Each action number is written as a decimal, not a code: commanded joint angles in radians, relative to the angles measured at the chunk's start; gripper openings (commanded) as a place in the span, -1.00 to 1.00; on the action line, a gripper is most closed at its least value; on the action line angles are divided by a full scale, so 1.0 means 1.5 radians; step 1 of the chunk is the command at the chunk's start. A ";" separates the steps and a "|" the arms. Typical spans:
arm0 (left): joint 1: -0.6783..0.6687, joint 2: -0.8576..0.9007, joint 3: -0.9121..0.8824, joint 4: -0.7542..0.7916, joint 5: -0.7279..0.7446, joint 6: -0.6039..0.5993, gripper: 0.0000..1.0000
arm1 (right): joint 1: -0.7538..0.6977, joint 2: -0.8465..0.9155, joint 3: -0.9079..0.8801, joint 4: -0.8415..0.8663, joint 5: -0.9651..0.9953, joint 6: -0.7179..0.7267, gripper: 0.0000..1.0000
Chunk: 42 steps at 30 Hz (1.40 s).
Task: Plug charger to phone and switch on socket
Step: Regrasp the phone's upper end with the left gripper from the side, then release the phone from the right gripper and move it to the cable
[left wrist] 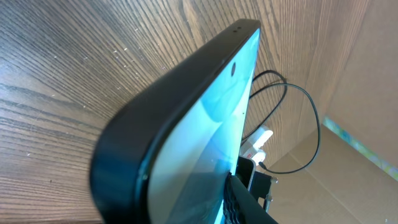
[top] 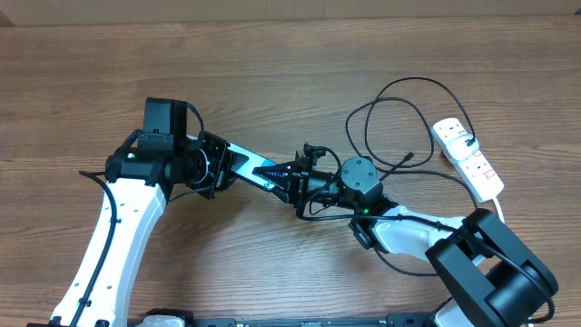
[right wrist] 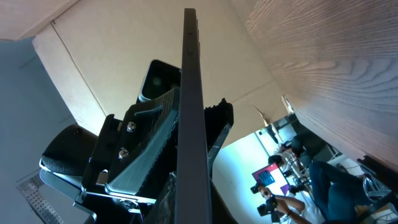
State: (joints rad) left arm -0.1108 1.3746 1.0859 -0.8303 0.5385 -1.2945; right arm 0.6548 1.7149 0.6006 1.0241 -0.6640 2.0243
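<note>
1. Two arms are meeting mid-table above the wood-grain table (top: 272, 64). The phone (top: 257, 163) is hanging between them, off the surface and turned nearly on edge.
2. The phone is a slim slab with a glossy teal screen (left wrist: 211, 118) and a rounded dark frame. In the right wrist view it is showing as a thin dark blade, with a ribbed grey pad (right wrist: 144, 146) and a black finger flanking it.
3. The right gripper (top: 304, 180) is reaching left, clenched on the phone's right end.
4. The left gripper (top: 218, 171) is reaching right at the phone's left end. It is clamping.
5. The charger (top: 406, 160), a thin black cable, is lying in loose loops right of the grippers, with its tip apart from the phone.
6. The socket (top: 467, 156), a white oblong strip, is lying far right, with its white cord trailing toward the near edge.
</note>
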 commanded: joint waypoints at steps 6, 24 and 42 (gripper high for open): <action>-0.005 -0.001 -0.001 -0.006 -0.022 -0.037 -0.83 | 0.013 -0.013 0.011 0.012 -0.040 0.092 -0.71; -0.005 -0.001 -0.001 -0.005 -0.074 -0.046 -0.91 | 0.013 -0.013 0.011 0.011 -0.040 0.092 0.21; -0.005 -0.001 -0.001 -0.059 -0.184 0.257 -0.92 | -0.032 -0.017 0.012 -0.362 0.191 -0.614 0.67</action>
State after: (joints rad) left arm -0.1116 1.3750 1.0847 -0.8917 0.2676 -1.0565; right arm 0.6495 1.7054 0.6113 0.4881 -0.4248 1.2751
